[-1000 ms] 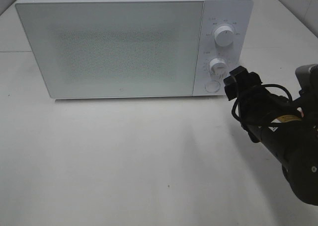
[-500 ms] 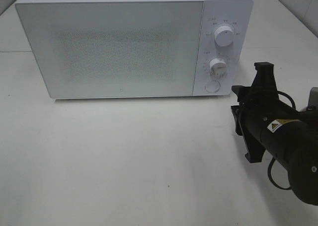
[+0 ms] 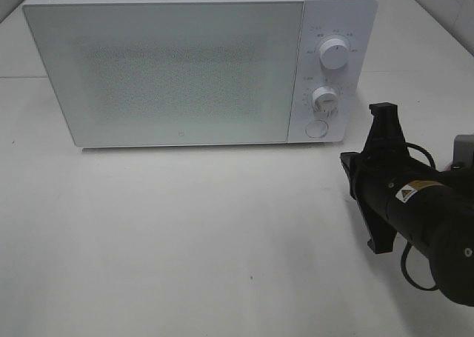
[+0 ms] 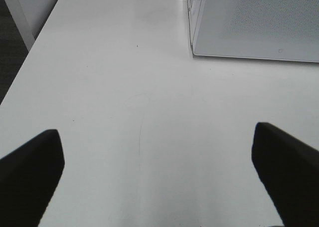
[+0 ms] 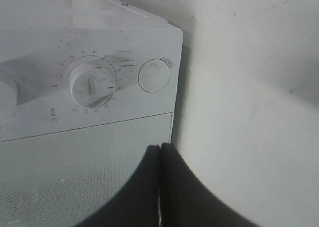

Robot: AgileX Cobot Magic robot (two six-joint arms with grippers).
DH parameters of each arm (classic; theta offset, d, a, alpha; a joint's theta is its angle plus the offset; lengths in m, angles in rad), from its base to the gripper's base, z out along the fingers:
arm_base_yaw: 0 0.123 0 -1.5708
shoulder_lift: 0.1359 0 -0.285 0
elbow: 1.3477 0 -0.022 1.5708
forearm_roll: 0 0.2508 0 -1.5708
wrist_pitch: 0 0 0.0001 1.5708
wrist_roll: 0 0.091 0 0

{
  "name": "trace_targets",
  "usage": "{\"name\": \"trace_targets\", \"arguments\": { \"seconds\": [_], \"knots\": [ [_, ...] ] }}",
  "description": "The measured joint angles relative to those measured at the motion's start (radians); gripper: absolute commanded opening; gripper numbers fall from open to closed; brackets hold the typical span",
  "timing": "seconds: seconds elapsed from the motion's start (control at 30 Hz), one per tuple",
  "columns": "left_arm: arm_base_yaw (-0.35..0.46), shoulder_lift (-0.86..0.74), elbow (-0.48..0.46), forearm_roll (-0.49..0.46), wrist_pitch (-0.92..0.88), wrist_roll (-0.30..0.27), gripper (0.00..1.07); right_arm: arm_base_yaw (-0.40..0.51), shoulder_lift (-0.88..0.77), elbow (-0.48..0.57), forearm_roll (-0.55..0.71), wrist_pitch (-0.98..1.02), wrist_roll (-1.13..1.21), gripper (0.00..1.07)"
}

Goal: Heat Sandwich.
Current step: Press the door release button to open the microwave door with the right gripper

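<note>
The right hand (image 5: 160, 149) is pinched fully closed on nothing, its two black fingers pressed into one blunt tip. Straight ahead of that tip stands the microwave (image 3: 163, 70), door shut. The round button (image 5: 154, 76) lies just beyond the tip and slightly above it, and the lower dial (image 5: 92, 83) is beside the button, further from the hand.

The step looks like a press on that button, probably the door release. To do it well, the tip should line up square on the button's centre and push straight in along the arm. It should keep off the dial, so the setting is not knocked, and stop once the button gives, or the light casing may slide on the smooth counter (image 3: 185, 233).

The microwave is a dull white box with sharp corners. Its door is a flat pane with a fine dotted screen, and the ribbed dial has ticks printed round it. The button is flush, marked only by a thin ring.

The left hand (image 4: 157, 137) is spread wide over bare counter, with the microwave's corner well ahead of it.

The sandwich is not in view; whether it lies behind the door cannot be told.
</note>
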Motion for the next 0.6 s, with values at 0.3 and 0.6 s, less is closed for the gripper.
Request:
{"name": "trace_targets", "arguments": {
  "seconds": [0.3,0.6],
  "knots": [
    [0.000,0.000,0.000,0.000,0.000,0.000,0.98,-0.039,0.073,-0.045,-0.069,0.001,-0.003,0.00],
    [0.000,0.000,0.000,0.000,0.000,0.000,0.98,-0.101,0.151,-0.127,-0.159,0.001,0.044,0.00]
  ]
}}
